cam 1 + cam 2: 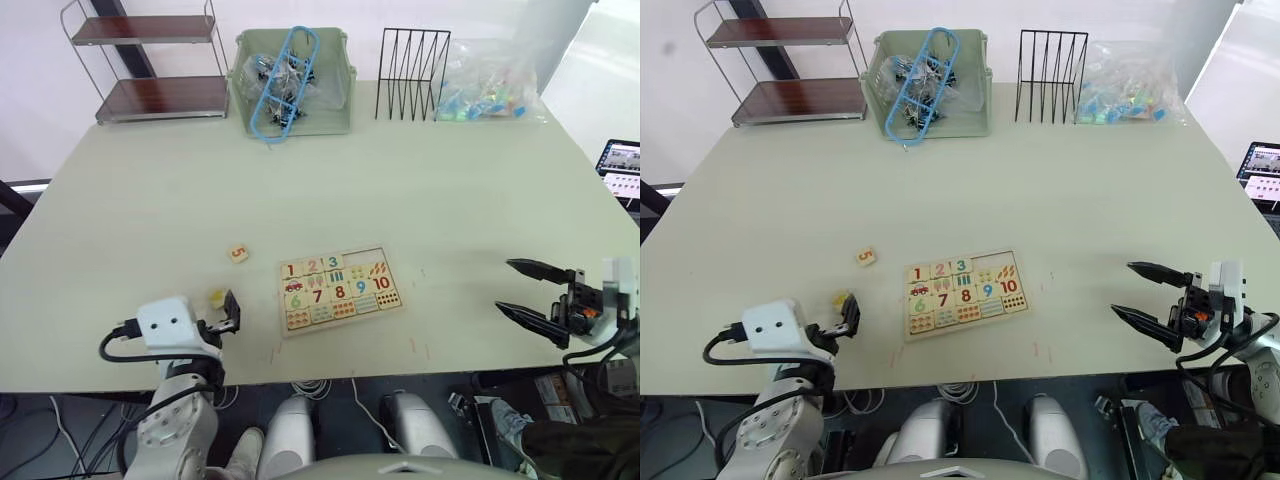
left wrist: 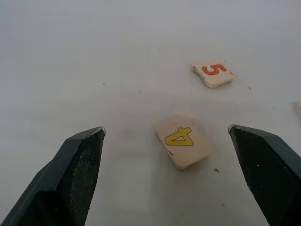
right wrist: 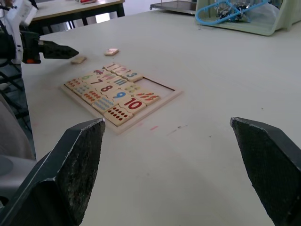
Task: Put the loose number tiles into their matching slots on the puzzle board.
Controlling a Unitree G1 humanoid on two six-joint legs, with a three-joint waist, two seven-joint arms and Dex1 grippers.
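Head view: puzzle board [image 1: 340, 289] flat on the table [image 1: 420, 190], 1, 2, 3 seated; tile 5 [image 1: 237, 254] loose to its left. Left wrist: left gripper [image 2: 178, 155] spread wide around tile 4 [image 2: 182, 141], untouched. Right wrist: right gripper [image 3: 178, 155] spread, empty, near the board

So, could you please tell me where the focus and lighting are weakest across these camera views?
In the left wrist view the small pale wooden tile with the yellow 4 is fairly sharp, while the tile with the red 5 is softer, under flat light with faint shadows. In the right wrist view the black fingers are sharp in the foreground, and the flat pale wooden puzzle board is no clearer.
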